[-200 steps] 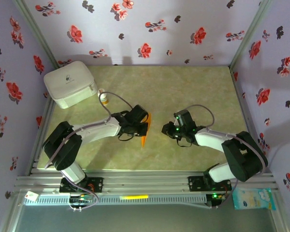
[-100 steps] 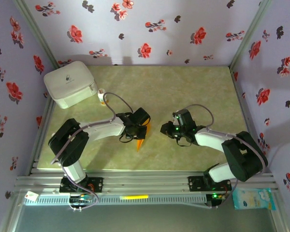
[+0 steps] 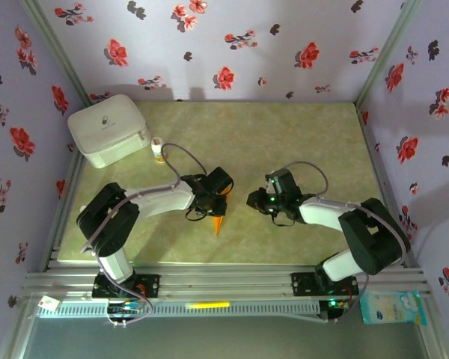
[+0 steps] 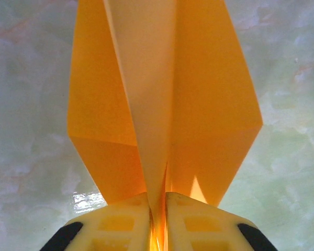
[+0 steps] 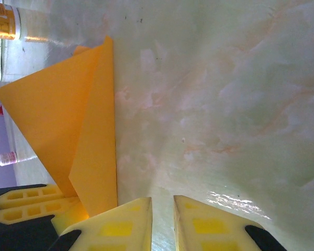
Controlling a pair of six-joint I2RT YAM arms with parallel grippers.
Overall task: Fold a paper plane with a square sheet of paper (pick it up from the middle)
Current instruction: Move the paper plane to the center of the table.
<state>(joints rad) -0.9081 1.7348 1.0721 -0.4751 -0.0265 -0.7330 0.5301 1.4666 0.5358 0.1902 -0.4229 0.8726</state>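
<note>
The paper plane (image 4: 162,94) is a narrow orange dart with a centre ridge and wings spread to either side. In the top view the paper plane (image 3: 218,218) points toward the near edge, low over the table's middle. My left gripper (image 4: 165,196) is shut on the ridge at the plane's tail, and the paper runs down between its yellow fingers. The left gripper (image 3: 213,199) comes in from the left. My right gripper (image 3: 254,200) hovers just right of the plane. In the right wrist view the right gripper (image 5: 162,201) stands slightly open and holds nothing, with the plane (image 5: 68,120) to its left.
A white box (image 3: 108,129) sits at the back left corner of the green table (image 3: 299,134). A small white bottle with an orange label (image 3: 159,151) stands beside the box. Flowered walls close in three sides.
My left arm has carried the plane down and toward the near edge, and its tip now points at the front. The right gripper has edged slightly left.
</note>
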